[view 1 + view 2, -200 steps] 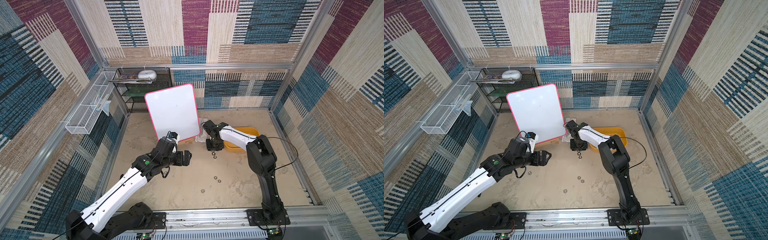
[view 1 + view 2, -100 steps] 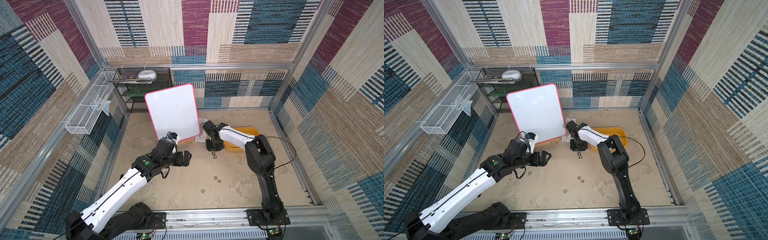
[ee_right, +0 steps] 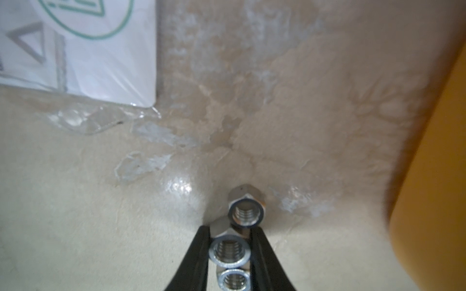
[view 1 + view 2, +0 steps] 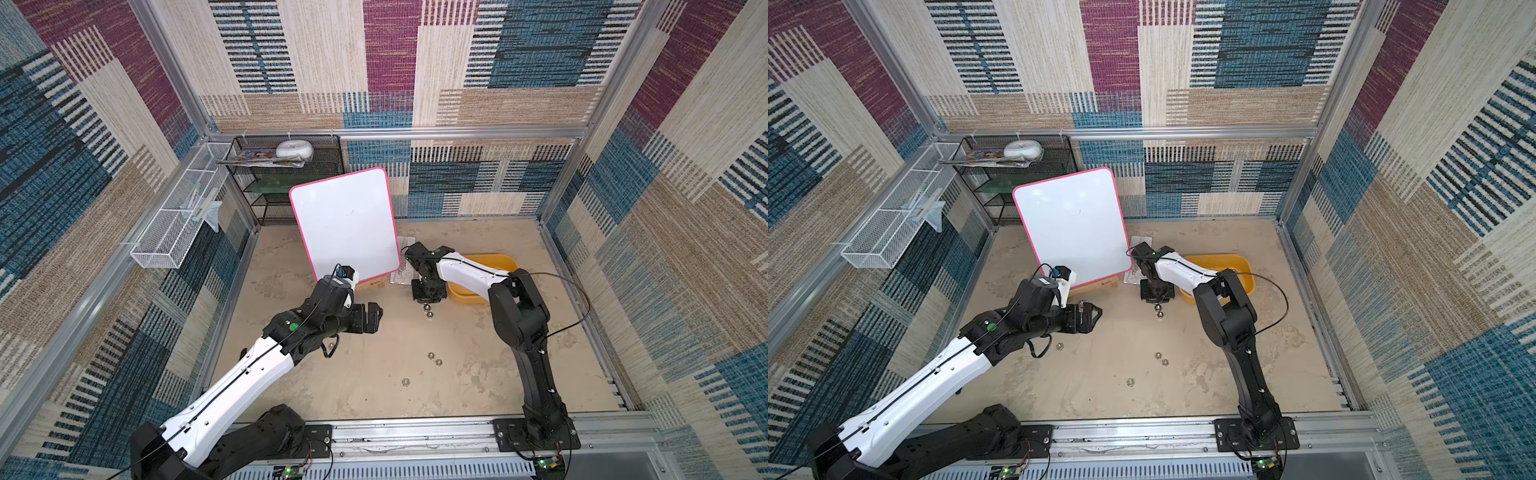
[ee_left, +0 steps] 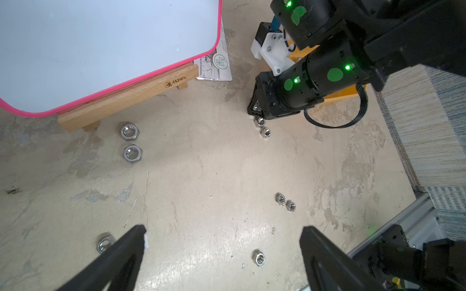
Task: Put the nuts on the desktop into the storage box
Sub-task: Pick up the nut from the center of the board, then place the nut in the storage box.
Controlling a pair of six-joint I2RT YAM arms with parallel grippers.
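My right gripper (image 3: 229, 229) is down on the desktop (image 4: 374, 395) beside the yellow storage box (image 4: 494, 262), shut on a silver nut (image 3: 230, 252). A second nut (image 3: 234, 279) sits deeper between the fingers and a third (image 3: 246, 210) lies just past the tips. In both top views the same gripper (image 4: 428, 297) (image 4: 1156, 297) stands over a small cluster of nuts (image 4: 429, 311). My left gripper (image 5: 223, 239) (image 4: 374, 318) hovers open above the desktop, holding nothing. Several loose nuts (image 5: 129, 131) (image 5: 280, 198) (image 5: 258, 257) lie scattered around it.
A pink-edged whiteboard (image 4: 345, 224) on a wooden stand (image 5: 126, 98) leans at the back. A plastic-wrapped card (image 5: 216, 65) lies by its foot. A black mesh shelf (image 4: 286, 183) and a white wire basket (image 4: 174, 224) stand at the back left.
The right gripper's jaws have narrowed onto the nuts by the storage box. Both arms have hardly moved.
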